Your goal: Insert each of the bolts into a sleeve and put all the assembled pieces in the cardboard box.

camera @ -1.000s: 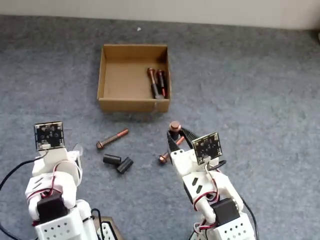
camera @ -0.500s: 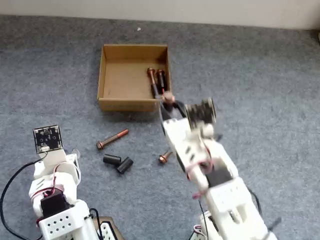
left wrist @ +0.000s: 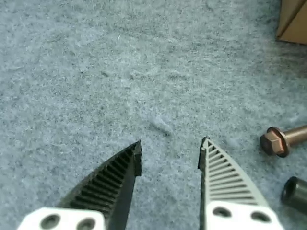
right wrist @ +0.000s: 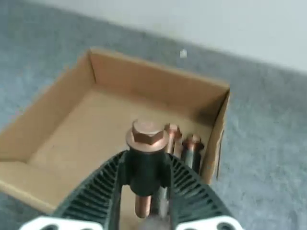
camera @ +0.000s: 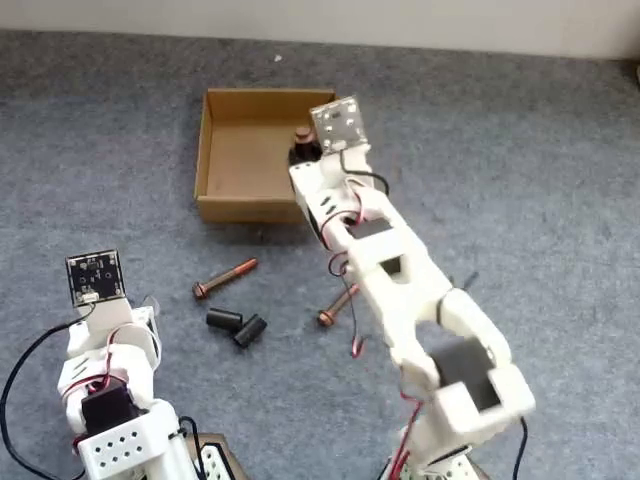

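The left pincer (left wrist: 170, 154) sits low over the grey counter (camera: 520, 120) toward its near left corner. Its jaws are moderately apart with nothing between them.

Just right of it a loose bolt (camera: 226, 277) lies flat and slanted, copper-coloured with a flanged hex head. Closer to the near edge are two short black sleeves, the left sleeve (camera: 224, 320) and the right sleeve (camera: 250, 329), lying just beside each other in a shallow V. I cannot tell whether they touch. In the left wrist view the bolt's head and one sleeve's open end show off to one side of the pincer.

The box (camera: 205, 150) is open-topped brown cardboard and stands toward the far edge, left of the middle. Against its right wall lie two assembled pieces (right wrist: 193, 143), side by side and parallel, their copper heads showing. Their lower ends are hidden behind the right pincer.

The right arm stretches from the near edge to the box, with the right pincer (right wrist: 146, 163) above the box's right part. It is closed on the held sleeve (right wrist: 145, 175), black and upright. The held bolt (right wrist: 147, 134) runs through this sleeve, its hex head resting on top and the copper shank tip poking out below.

A second bolt (camera: 337, 305) lies slanted near the counter's middle, just beside the right arm.
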